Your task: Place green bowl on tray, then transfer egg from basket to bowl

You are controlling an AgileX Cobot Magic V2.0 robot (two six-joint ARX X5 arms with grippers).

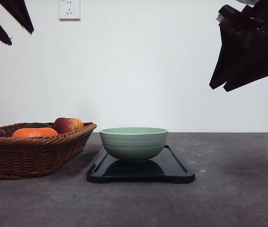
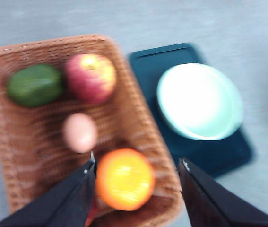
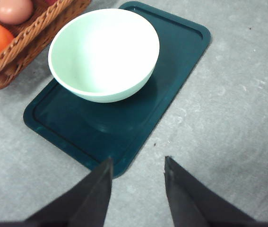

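green bowl point(image 1: 134, 143) upright on tray point(image 1: 176, 169), just beside basket point(image 1: 30, 153). egg point(image 2: 79, 132) lying in basket (between apple point(image 2: 91, 77) and orange point(image 2: 125, 178)). left gripper point(image 2: 137, 166) raised over basket, parted, empty. right gripper point(image 3: 137, 165) raised, parted, empty.

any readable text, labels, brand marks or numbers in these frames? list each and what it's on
None readable.
Green bowl: no print or mark.
Tray: plain dark surface, no label.
Basket and the fruit in it: no stickers or text visible; the left wrist view is blurred.
Wall socket: slots but no legible marking.
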